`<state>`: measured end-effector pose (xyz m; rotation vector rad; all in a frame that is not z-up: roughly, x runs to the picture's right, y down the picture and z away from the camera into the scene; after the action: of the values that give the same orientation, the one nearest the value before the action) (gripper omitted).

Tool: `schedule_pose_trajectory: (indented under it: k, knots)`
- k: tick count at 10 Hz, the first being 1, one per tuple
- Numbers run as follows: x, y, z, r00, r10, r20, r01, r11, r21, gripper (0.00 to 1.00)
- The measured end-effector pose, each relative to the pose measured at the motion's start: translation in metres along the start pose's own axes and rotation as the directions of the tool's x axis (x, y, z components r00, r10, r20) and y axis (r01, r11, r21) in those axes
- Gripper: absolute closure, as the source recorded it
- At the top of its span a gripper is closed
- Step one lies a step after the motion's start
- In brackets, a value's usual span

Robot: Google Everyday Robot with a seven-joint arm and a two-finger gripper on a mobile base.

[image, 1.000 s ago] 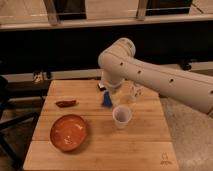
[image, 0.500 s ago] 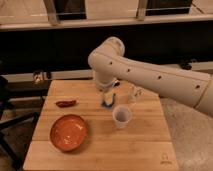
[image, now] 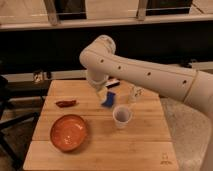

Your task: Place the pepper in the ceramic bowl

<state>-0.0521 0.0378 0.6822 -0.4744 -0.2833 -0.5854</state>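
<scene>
**Table** (image: 145, 145): wooden top, six loose items on it.

**Pepper** (image: 66, 103): lies flat at left mid-table, long axis roughly left to right. Not held and touching nothing else. Same place as half a second ago and a second ago.

**Bowl** (image: 69, 132): near-left of the table, just nearer than the pepper and apart from it. Nothing in it. Not moved.

**Gripper** (image: 101, 91): hangs below the arm's bend, over the far middle of the table, just left of the block and right of the pepper. It is holding nothing, but whether it is wide or narrow cannot be told, as the wrist largely hides it.

**Arm** (image: 150, 75): white, reaching in from the right.
- Change: over the last second its bend and wrist have swung leftward, from above the cup and block toward the pepper's side.
- The gripper is now closer to the pepper, though not yet over it.

**Block** (image: 109, 98): blue, mid-table. Not moved.

**Cup** (image: 122, 116): white, upright, right of the bowl. Not moved.

**Small pale item** (image: 134, 93): far side, right of the block. Identity unclear.

**Task standing (judgement)**: approach stage.
- The leftward swing suggests the arm is heading for the pepper.
- Grasping the pepper and carrying it the short way to the bowl are not yet done.
</scene>
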Motion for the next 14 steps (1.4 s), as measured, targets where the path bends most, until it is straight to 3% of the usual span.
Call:
schedule_pose_trajectory:
  k: [9, 14]
  knots:
    - [-0.026, -0.043, 0.014, 0.998, -0.065, 0.022, 0.065, 0.998, 0.014, 0.2]
    - [-0.025, -0.043, 0.015, 0.998, -0.067, 0.023, 0.066, 0.998, 0.015, 0.2]
